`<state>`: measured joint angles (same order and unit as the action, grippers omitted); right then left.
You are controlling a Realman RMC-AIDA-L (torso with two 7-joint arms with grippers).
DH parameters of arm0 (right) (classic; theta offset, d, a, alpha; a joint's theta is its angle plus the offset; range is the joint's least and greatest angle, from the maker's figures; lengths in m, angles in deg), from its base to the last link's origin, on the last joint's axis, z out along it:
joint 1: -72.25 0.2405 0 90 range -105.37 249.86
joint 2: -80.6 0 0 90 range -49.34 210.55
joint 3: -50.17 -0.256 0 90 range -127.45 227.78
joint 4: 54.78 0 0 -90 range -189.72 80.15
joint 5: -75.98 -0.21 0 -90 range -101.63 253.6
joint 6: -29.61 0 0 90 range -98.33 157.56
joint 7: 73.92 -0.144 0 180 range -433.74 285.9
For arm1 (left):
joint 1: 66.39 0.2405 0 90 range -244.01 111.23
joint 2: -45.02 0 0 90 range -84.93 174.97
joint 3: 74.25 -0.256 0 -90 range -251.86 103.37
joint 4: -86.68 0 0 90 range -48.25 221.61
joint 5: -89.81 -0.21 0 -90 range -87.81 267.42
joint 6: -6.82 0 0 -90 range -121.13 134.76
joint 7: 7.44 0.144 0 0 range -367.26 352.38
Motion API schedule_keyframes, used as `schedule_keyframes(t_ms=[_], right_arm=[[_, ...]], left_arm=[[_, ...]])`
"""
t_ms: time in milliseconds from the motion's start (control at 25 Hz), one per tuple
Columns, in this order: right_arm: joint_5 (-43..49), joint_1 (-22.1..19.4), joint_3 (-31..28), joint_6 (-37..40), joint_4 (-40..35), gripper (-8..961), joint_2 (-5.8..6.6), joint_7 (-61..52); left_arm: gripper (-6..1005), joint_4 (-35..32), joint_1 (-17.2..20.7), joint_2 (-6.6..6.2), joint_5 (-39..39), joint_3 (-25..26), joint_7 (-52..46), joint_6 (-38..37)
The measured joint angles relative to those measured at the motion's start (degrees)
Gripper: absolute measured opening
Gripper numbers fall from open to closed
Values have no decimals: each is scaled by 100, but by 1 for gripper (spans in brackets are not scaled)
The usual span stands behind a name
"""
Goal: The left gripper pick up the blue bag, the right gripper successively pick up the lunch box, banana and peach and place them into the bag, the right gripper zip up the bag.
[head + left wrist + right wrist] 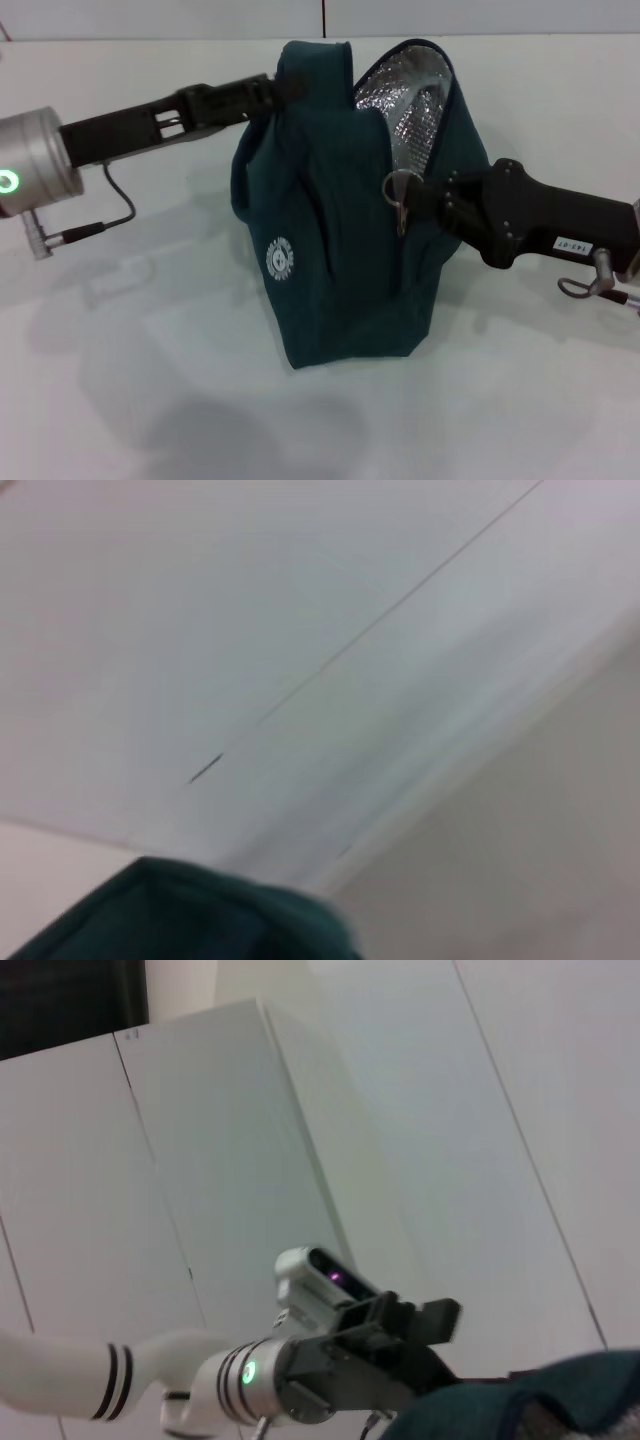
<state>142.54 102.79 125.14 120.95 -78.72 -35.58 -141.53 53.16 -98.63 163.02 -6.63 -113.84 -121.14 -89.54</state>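
The blue bag (340, 230) stands upright in the middle of the white table, its top partly open and showing silver foil lining (410, 95). My left gripper (283, 90) reaches in from the left and is opening at the bag's upper rim. My right gripper (425, 198) comes in from the right, shut on the ring zip pull (398, 190) at the bag's front edge. A corner of the blue bag's (180, 910) fabric shows in the left wrist view. The right wrist view shows the bag (540, 1400) and the left gripper (425, 1322) farther off. The lunch box, banana and peach are hidden or out of view.
The white table (150, 380) spreads around the bag. A cable (110, 215) hangs from the left arm near the table. White wall panels (250, 1160) fill the right wrist view.
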Motion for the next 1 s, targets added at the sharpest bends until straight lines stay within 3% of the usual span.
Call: schedule_keyframes(t_ms=[40, 320, 720, 1000], right_arm=[[-32, 0, 0, 1, 2, 7, 0, 17], [-234, -9, 56, 45, 12, 7, 1, 95], [-324, 8, 85, 25, -1, 7, 1, 132], [-339, 86, 95, 7, 21, 7, 1, 134]], left_arm=[[671, -14, 82, 2, 133, 1, 95, -42], [725, -16, 355, -8, 436, 16, 581, -215], [718, -13, 786, 14, 826, 21, 1621, -858], [711, -11, 929, 22, 901, 23, 1919, -911]])
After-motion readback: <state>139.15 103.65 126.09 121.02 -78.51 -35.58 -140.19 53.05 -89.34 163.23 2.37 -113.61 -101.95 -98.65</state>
